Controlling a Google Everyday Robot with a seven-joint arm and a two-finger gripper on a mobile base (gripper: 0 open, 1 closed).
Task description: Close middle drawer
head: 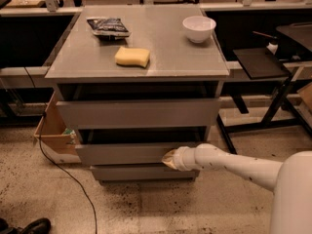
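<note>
The white tubular arm (pixel 234 165) reaches in from the lower right. Its tan-tipped gripper (pixel 168 159) touches the right part of the flat grey front of the middle drawer (pixel 122 154); whether it is open or closed I cannot tell. The drawer seems nearly pushed in, with a dark gap above it. Farther back, on the grey cabinet top (pixel 170 62), lie a yellow sponge (pixel 132 56), a black snack bag (pixel 108 26) and a white bowl (pixel 199 28).

Arm (pixel 234 165): white smooth tube, small dark specks, stepped collar at wrist; broad rounded white segment lower right. Gripper (pixel 169 159): tan, at arm's tip, by middle drawer (pixel 122 153) front.
</note>
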